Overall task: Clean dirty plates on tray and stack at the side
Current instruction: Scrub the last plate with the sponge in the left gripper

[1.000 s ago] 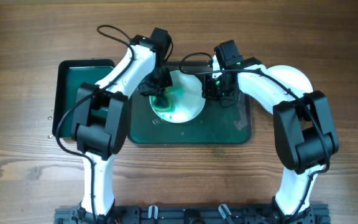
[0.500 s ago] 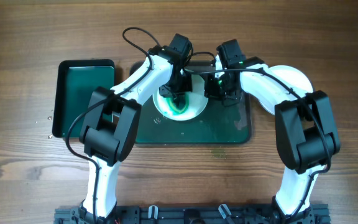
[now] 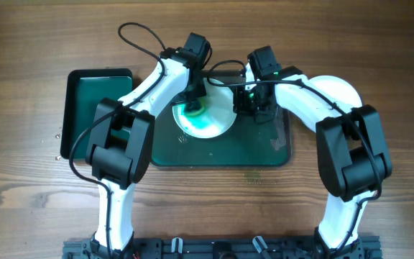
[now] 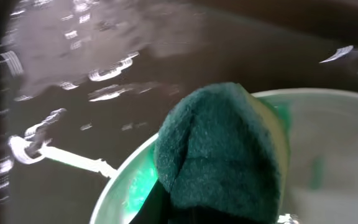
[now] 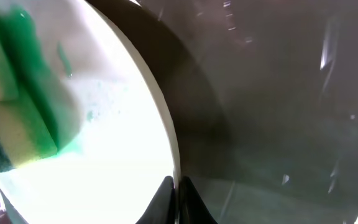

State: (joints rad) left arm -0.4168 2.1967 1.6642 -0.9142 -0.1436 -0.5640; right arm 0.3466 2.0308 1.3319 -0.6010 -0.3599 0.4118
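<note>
One dirty plate (image 3: 210,119) lies on the left half of the dark-green tray (image 3: 257,152). A pale teal smear remains near its left rim (image 4: 138,180). My left gripper (image 3: 192,99) is shut on a green sponge (image 4: 222,149) and presses it onto the plate's upper-left part. Its fingertips are hidden under the sponge. My right gripper (image 5: 176,199) is shut on the plate's right rim (image 5: 166,124), one finger on each side of the edge. In the right wrist view the sponge (image 5: 17,130) shows at the left with green foam beside it.
A smaller deep green tray (image 3: 95,111) stands to the left of the big tray. A pale wet smear (image 3: 277,142) marks the big tray's right side. Both arms cross above the tray's far edge, and wood tabletop (image 3: 207,208) surrounds the trays.
The left gripper swept the sponge from the plate's left side to its middle and back to the upper left. The green smear has thinned. The right gripper has stayed on the rim.
</note>
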